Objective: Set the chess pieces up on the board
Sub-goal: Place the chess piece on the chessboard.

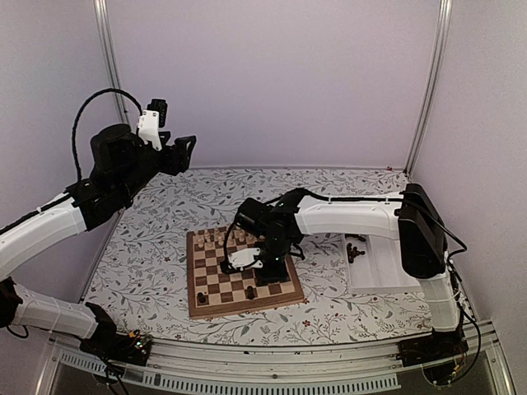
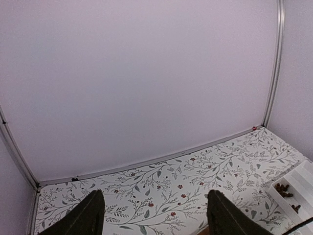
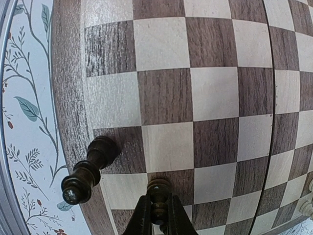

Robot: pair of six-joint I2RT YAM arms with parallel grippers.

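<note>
**A:** Where is the right hand (image 3: 157,208)?

**B:** Low over the board (image 3: 215,93), pinched tight on a dark chess piece (image 3: 159,190) above a dark square one in from the border. Whether it touches the square, I cannot tell.

**A:** Anything beside it?

**B:** Yes, another dark piece (image 3: 90,169) stands on the neighbouring dark square at the border, and more dark pieces (image 1: 356,249) lie in the white tray (image 1: 387,280) on the desk (image 1: 148,247), right of the board.

**A:** And the left hand (image 2: 156,215)?

**B:** Raised high, well apart from the board, fingers spread wide, holding nothing.
</note>
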